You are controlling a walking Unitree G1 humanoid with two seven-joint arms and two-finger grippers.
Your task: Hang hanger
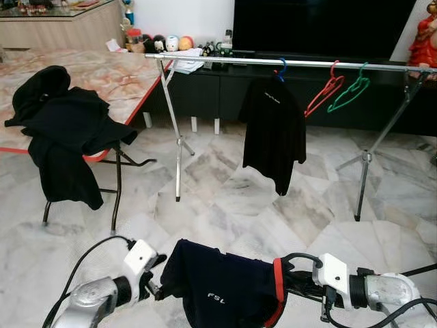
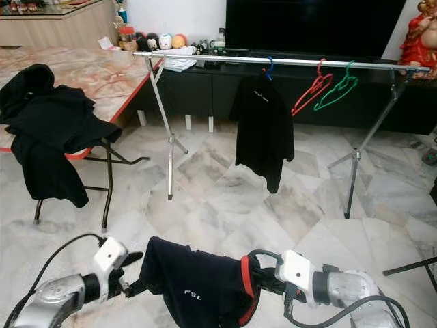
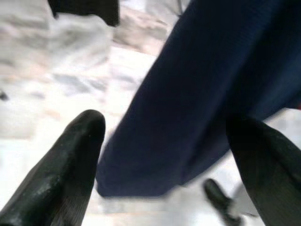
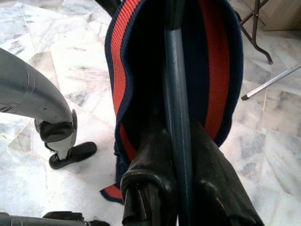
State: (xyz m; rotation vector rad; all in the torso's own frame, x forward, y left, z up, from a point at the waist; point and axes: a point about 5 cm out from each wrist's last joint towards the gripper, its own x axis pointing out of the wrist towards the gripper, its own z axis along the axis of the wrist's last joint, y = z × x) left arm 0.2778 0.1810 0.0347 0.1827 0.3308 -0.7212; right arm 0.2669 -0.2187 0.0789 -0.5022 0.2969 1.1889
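Progress: roughly mid-task by judgement; navy shirt (image 1: 218, 287) already dressed on a dark hanger (image 4: 178, 117), not yet on the rail (image 1: 287, 63).
Done: garment threaded, red-trimmed collar (image 4: 216, 70) wrapped around the hanger's stem.
Left: carry across the marble floor (image 1: 225, 198) to the far drying rack, lift, hook over the rail.
Shirt position: near, low, held between the 2 arms, well apart from the rack.
Long axis: about horizontal, left to right; collar end toward the right hand (image 1: 290, 275), hem end toward the left hand (image 1: 156, 277).
Hook direction: hidden behind the right hand's fingers; cannot tell.
Right hand: closed tight on the hanger's stem, 2 fingers (image 4: 150, 155) pinching it on either side.
Left hand: spread wide (image 3: 162, 160), fingers (image 3: 70, 160) either side of the hanging cloth, no contact seen.
Rail now: 1 black shirt (image 1: 274, 133) on a blue hanger (image 1: 281, 68), plus a bare red hanger (image 1: 324, 92) and a bare green hanger (image 1: 349, 90) to its right.
Free rail: open stretch left of the black shirt, a likely landing spot.
Surface: far left, more dark clothes (image 1: 61, 130) heaped over its edge (image 1: 143, 92).
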